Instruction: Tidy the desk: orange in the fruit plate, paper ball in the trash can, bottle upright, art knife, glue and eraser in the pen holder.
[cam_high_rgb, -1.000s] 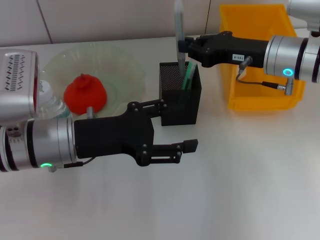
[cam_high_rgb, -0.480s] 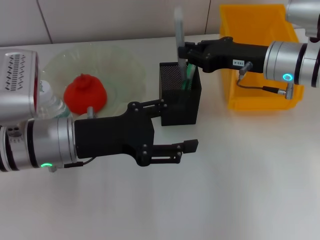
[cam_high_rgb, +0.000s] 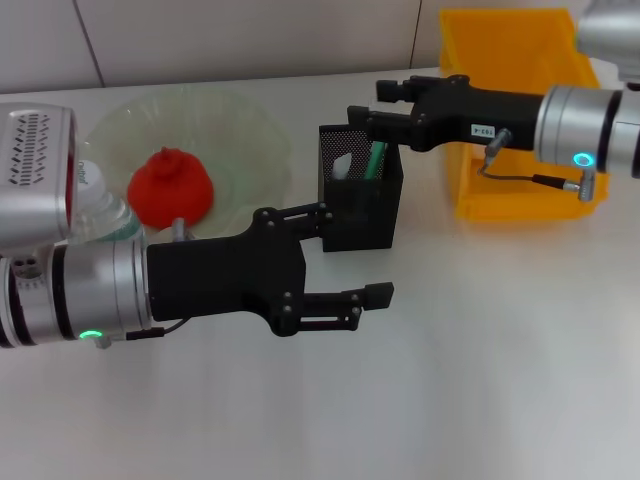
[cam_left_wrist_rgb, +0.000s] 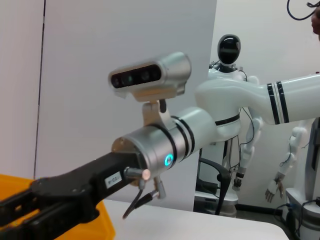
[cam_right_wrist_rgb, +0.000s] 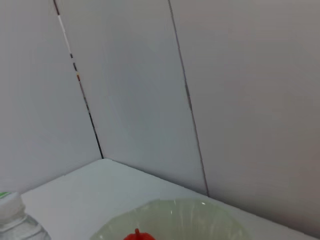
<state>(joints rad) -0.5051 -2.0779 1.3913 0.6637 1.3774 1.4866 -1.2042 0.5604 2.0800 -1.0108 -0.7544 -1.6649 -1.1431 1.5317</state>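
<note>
With its fingers spread and empty, the right gripper (cam_high_rgb: 372, 105) hangs at the back rim of the pen holder (cam_high_rgb: 361, 203) mid-tabletop, stationery seemingly dropped inside, so it should lift clear; the open left gripper (cam_high_rgb: 352, 256) idles just in front.

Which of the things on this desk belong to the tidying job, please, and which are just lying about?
Job:
pen holder with a green item and a white item in it
right hand over the holder
fruit plate
red fruit in the plate
bottle
yellow bin

Just there:
left hand, idle in front
white humanoid in the background
</note>
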